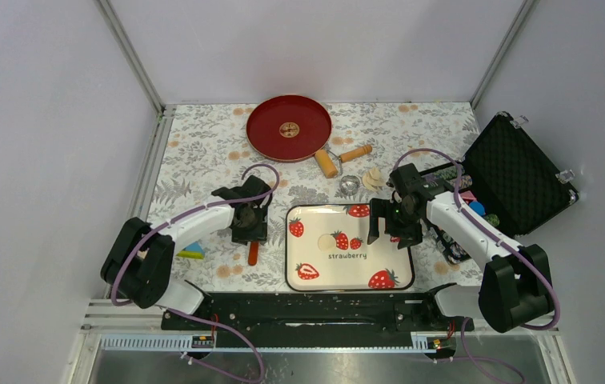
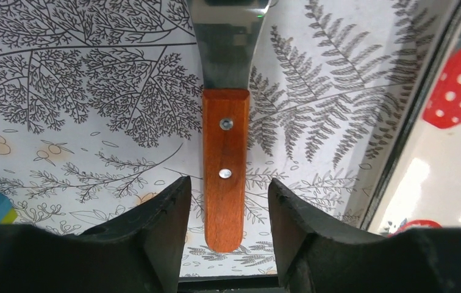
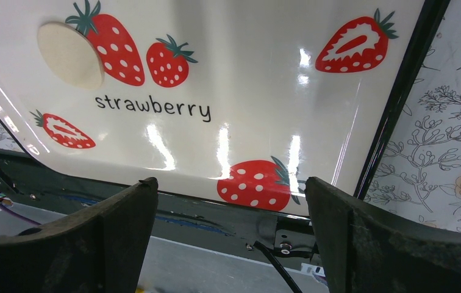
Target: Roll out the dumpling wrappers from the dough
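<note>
One dumpling wrapper (image 1: 327, 242), a small flat pale round, lies on the strawberry tray (image 1: 347, 272) left of centre; the right wrist view shows the wrapper (image 3: 69, 55) at upper left on the tray (image 3: 246, 73). More pale dough pieces (image 1: 373, 176) sit behind the tray, near a wooden rolling pin (image 1: 339, 158). My left gripper (image 1: 250, 226) hangs open over a scraper (image 1: 253, 253) left of the tray. Its wooden handle (image 2: 225, 177) lies between the fingers with a gap on each side. My right gripper (image 1: 391, 228) is open and empty above the tray's right side (image 3: 231, 189).
A red plate (image 1: 289, 128) stands at the back. A small metal cup (image 1: 350, 184) sits by the dough pieces. An open black case (image 1: 515, 172) and small colourful items (image 1: 475, 210) lie to the right. A blue-yellow object (image 1: 191, 250) is by the left arm.
</note>
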{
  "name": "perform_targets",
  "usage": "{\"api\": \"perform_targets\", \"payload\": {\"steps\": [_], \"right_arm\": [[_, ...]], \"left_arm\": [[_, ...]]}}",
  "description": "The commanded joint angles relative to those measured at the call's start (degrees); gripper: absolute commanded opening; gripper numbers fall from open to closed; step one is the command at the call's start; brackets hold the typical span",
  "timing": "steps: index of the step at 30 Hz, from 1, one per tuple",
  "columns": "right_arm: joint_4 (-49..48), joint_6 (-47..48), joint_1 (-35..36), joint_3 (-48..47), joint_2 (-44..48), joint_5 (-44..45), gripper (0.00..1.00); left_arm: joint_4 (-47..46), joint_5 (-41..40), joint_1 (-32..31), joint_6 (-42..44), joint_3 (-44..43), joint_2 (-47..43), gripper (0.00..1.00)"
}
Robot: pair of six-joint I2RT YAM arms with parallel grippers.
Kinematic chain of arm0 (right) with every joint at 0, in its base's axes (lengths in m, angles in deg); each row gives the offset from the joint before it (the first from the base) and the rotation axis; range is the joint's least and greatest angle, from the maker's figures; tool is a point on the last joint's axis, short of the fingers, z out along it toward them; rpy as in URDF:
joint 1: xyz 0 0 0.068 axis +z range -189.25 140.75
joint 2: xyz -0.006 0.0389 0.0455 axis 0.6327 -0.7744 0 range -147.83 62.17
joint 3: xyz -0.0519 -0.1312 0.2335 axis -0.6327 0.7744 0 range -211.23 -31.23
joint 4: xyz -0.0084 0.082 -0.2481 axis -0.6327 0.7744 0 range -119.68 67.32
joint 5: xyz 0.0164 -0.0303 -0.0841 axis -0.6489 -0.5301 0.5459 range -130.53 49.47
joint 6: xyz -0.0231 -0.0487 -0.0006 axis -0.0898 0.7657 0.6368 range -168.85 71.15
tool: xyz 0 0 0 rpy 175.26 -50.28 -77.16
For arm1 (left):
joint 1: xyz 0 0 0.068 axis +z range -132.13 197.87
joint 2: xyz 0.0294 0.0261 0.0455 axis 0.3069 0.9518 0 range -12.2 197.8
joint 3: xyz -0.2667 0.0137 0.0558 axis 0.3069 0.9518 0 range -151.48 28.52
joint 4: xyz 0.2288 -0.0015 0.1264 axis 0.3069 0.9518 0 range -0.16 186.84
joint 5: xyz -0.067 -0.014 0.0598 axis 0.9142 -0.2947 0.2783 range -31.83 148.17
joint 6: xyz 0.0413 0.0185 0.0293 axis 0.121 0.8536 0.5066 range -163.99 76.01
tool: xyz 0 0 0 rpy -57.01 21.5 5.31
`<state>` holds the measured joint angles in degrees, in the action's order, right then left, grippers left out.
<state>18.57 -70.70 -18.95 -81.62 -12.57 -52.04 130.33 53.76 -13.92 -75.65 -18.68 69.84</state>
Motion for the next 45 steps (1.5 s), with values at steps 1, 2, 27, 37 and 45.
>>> {"api": "perform_targets", "payload": {"steps": [1,2,27,37,45], "right_arm": [[0.05,0.41,-0.23,-1.65,1.43,0.7,0.98],[0.03,0.45,-0.25,-1.59,1.37,0.7,0.98],[-1.05,-0.74,-1.82,-1.74,1.06,-5.17,1.0],[-1.01,-0.92,-2.45,-1.75,2.28,-6.0,0.99],[-0.16,-0.92,-2.54,-2.13,2.88,-6.34,0.99]], "left_arm": [[-1.55,-2.29,-0.2,-1.73,0.57,2.42,0.49],[-1.77,-2.07,-0.27,-1.66,0.68,2.97,0.48],[-1.55,-4.37,-0.72,-4.82,0.2,-0.74,0.0],[-6.78,-3.39,-0.73,0.39,2.21,-23.11,0.0],[-10.61,9.09,-0.73,10.22,3.6,-26.83,0.0]]}}
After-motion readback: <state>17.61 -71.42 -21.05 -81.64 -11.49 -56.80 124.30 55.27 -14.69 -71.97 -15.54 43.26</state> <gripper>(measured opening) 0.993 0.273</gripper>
